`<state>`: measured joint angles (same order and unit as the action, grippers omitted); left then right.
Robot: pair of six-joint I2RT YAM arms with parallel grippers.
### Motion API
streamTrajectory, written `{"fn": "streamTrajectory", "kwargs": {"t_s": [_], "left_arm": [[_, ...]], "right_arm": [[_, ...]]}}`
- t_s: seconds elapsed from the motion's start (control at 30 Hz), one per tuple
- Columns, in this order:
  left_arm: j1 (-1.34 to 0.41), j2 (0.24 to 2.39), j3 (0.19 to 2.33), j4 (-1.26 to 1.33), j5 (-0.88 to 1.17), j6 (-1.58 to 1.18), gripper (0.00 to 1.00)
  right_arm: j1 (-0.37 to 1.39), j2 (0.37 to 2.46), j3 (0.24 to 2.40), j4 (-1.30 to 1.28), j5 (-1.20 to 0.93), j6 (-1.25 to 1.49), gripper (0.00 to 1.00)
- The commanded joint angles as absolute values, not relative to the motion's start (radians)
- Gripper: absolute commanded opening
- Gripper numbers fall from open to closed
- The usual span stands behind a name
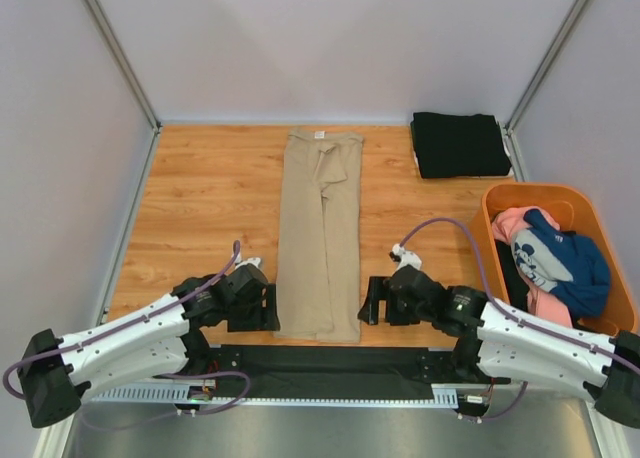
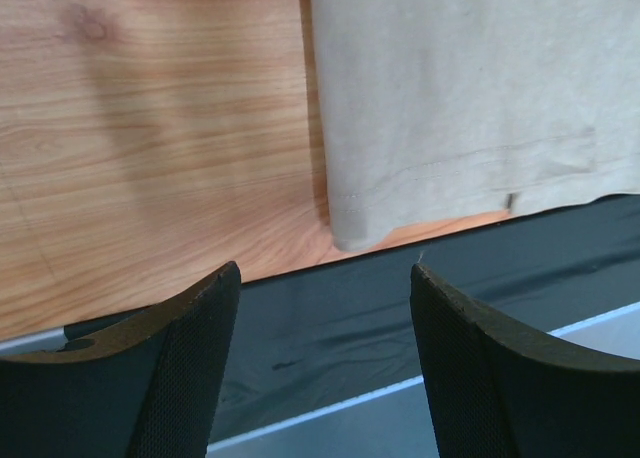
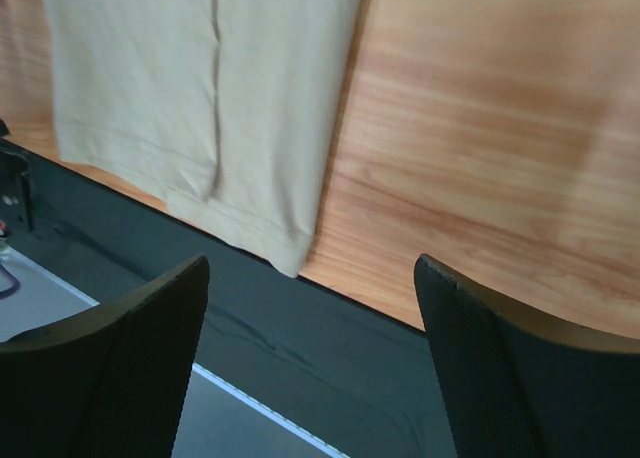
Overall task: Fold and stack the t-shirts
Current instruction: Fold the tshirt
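Where the tan t-shirt (image 1: 320,233) lies: flat in the middle of the table (image 1: 210,198), folded into one narrow strip, collar at the far end, hem at the near end just short of the black mat (image 1: 320,363).
Long axis: near to far, straight away from the arm bases.
Left gripper (image 1: 270,308): just beside the strip's near-left corner, the cloth to its right; jaws spread wide, nothing between them.
Right gripper (image 1: 366,301): just beside the near-right corner, the cloth to its left; jaws likewise parted and empty.
Nearer arm: neither; they flank the hem about evenly, one corner each.
Likely next move: a crosswise fold, I judge, each gripper taking its own hem corner and carrying it along the axis toward the collar.
Black t-shirt (image 1: 460,143): folded, at the far right corner, well apart from both grippers.
Pink t-shirt (image 1: 510,223) and blue print t-shirt (image 1: 560,263): bunched together, unfolded, inside the orange tub (image 1: 500,193) at the right.
Count: four t-shirts seen (one tan, one black, one pink, one blue print); a dark patch deep in the tub cannot be identified. Two grippers, one tub, one mat.
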<state>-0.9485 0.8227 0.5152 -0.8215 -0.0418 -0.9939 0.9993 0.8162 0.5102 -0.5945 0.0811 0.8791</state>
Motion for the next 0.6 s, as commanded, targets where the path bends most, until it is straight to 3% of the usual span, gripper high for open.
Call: {"fn": "streamTrajectory", "kwargs": {"t_s": [0.0,0.4,0.57], "left_arm": [[-0.953,0.793,0.456,-0.710,0.018,-1.017,0.75],[-0.953,0.778,0.342,-0.608,0.044,-1.052,0.74],[-0.953,0.788,0.330,-0.581,0.037,-1.058,0.73]], "right_arm": [[1.112,0.796,0.433,-0.529,0.164,1.061,0.84],[1.195,0.960,0.344,-0.322,0.163,1.146,0.71],[1.201,1.003,0.342,-0.292,0.146,1.158,0.57]]}}
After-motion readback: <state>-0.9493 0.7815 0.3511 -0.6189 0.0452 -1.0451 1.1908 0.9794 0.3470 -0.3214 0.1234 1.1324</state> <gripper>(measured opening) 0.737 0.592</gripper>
